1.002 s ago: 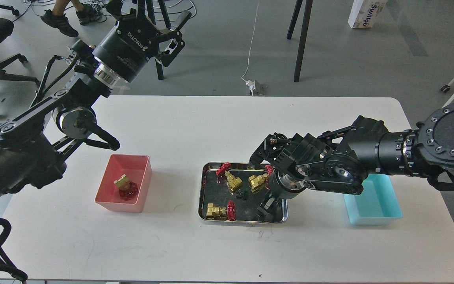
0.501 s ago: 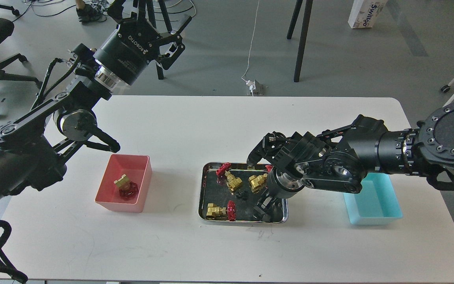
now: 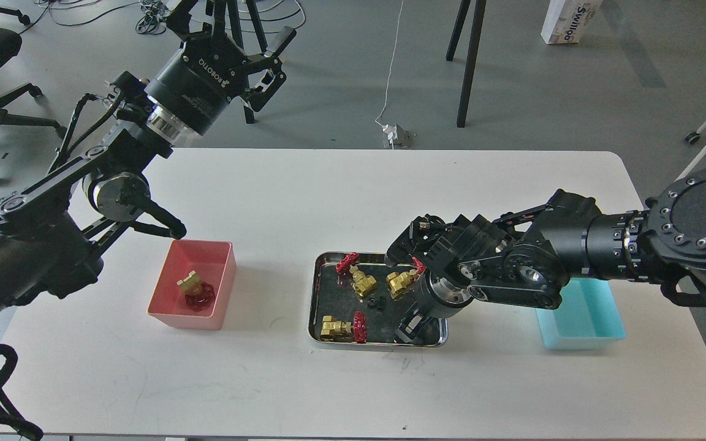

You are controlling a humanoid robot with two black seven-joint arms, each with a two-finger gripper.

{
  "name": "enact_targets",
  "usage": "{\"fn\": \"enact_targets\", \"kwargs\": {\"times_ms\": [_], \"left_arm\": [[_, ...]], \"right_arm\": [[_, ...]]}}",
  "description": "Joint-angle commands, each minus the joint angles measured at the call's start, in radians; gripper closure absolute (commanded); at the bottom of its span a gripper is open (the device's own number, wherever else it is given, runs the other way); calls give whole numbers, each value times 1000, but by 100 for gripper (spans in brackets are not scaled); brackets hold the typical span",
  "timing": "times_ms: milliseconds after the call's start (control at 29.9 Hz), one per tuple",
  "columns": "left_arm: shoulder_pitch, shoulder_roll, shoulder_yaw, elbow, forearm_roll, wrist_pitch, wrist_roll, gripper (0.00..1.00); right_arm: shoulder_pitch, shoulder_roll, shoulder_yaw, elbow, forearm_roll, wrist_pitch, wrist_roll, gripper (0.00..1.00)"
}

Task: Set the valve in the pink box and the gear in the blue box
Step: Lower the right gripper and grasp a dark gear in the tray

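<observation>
White table (image 3: 304, 184), viewed from above.

- Pink box (image 3: 172, 309): near the left edge of the table. Holds one valve (image 3: 195, 289), brass body up, red handwheel toward the near wall.
- Steel tray (image 3: 314, 306): around the middle of the table, nearer the front edge. Holds three more valves: one at the far left part of the tray (image 3: 356, 277), one just beside it to the right (image 3: 402, 283), one at the near left corner of the tray (image 3: 342, 328). One gear (image 3: 378, 302) lying between them, apart from all three.
- Blue box (image 3: 592, 334): near the right edge of the table, partly covered by the right arm.
- Left gripper (image 3: 267, 58): raised beyond the far left corner of the table, fingers spread apart, nothing between them.
- Right gripper (image 3: 408, 329): lowered into the near right corner of the tray, pointing down. Dark and seen end-on; released or clenched cannot be told. Contact with any gear cannot be told.
</observation>
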Motion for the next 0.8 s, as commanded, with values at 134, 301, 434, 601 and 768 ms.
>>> {"fn": "enact_targets", "kwargs": {"times_ms": [134, 301, 434, 601, 768], "left_arm": [[2, 0, 0, 3, 0, 0, 0, 13], [9, -2, 0, 3, 0, 0, 0, 13], [9, -2, 0, 3, 0, 0, 0, 13], [11, -2, 0, 3, 0, 0, 0, 13], [12, -2, 1, 3, 1, 0, 0, 13]], "right_arm": [[-13, 0, 14, -18, 0, 0, 0, 44], [-13, 0, 18, -30, 1, 0, 1, 45], [-20, 0, 29, -38, 1, 0, 2, 45], [-33, 0, 32, -44, 1, 0, 2, 46], [-37, 0, 35, -45, 1, 0, 2, 46]]}}
